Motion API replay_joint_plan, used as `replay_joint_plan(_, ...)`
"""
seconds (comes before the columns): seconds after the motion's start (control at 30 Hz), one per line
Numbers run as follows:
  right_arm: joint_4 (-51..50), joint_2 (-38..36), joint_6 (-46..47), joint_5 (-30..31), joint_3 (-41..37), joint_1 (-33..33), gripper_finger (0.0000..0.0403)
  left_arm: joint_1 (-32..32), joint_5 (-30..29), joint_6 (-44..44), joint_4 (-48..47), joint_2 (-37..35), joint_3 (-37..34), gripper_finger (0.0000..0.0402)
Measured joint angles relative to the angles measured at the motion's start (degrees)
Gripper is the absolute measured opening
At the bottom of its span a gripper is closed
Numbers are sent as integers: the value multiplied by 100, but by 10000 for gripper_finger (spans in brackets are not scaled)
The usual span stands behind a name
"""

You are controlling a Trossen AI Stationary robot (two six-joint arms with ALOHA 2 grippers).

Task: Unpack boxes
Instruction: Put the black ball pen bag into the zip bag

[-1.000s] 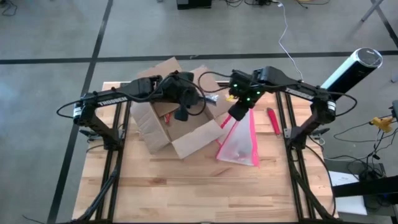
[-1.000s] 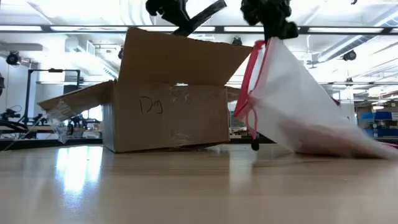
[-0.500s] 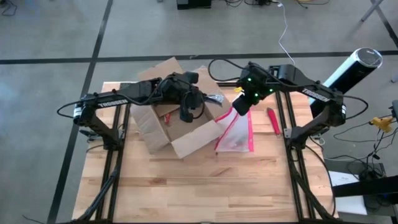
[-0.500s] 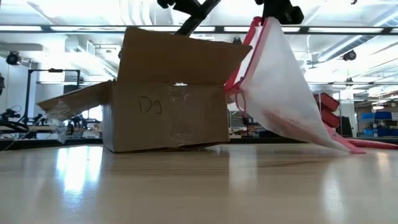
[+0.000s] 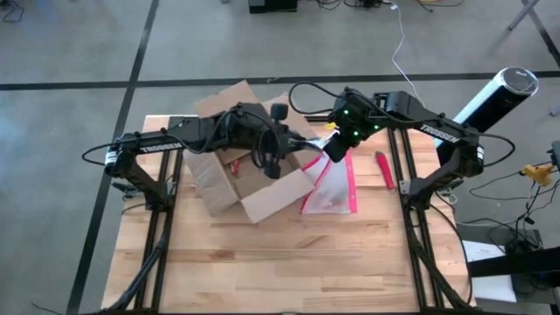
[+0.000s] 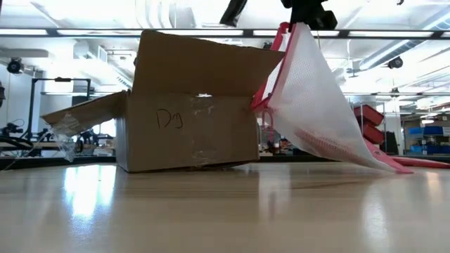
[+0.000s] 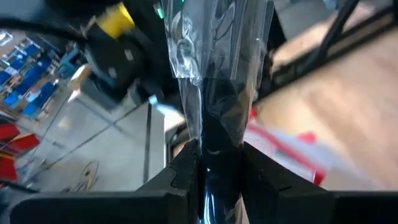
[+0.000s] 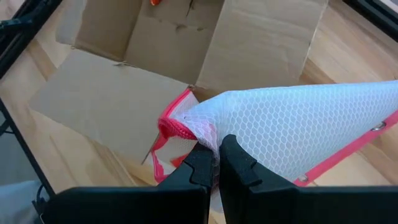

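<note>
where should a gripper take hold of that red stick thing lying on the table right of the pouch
Probably at mid-length, straight from above: the red stick lies flat and alone on the table, its long sides free, so set the fingers across its narrow width. What it is cannot be told.

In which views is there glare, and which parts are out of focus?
Low view: the ceiling lights reflect as bright glare on the wooden table in front of the brown cardboard box. Left wrist view: the crinkled clear plastic film shines with highlights, and the room behind is blurred. Right wrist view: the pink-edged white mesh pouch is sharp.
</note>
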Motion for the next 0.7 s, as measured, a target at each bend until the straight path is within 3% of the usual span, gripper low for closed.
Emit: replay_joint_plan(0.7,-833,-773,261,44,0,0,0,2,180,-225,396,0,0,72)
